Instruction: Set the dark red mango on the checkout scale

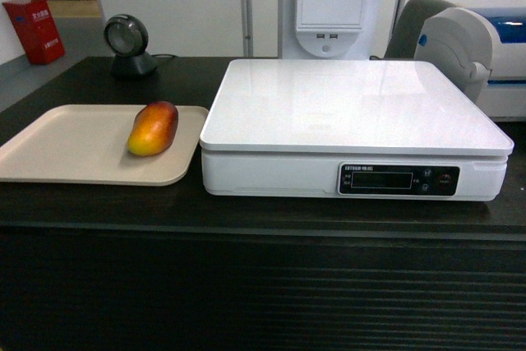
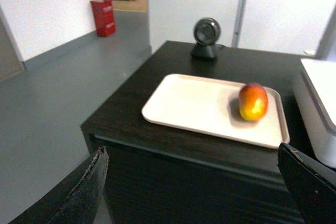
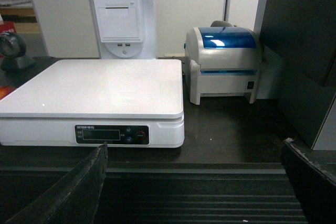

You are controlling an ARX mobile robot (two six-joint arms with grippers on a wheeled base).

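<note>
**Mango waits on the tray, both grippers spread and empty**

The mango (image 2: 253, 102) lies on its side on the beige tray (image 2: 189, 106), ahead of the left gripper (image 2: 194, 182) and a little to its right, well apart from it. That gripper's fingers (image 2: 86, 184) stand wide apart, holding nothing. The right gripper (image 3: 194, 182) is likewise spread and empty, with the scale (image 3: 100, 90) ahead and to its left on the checkout (image 3: 231, 140).

The mango is oval, smooth-skinned, red running to orange-yellow. It looks firm but bruisable, moderately heavy, and its rounded, slick skin may roll or slip. I judge the best hold is across its short middle, with gentle pressure.

The tray is matte with a low rim. The scale's platform is glossy, flat and hard, so the fruit could roll if dropped. The counter top is dark wood-grain.
</note>
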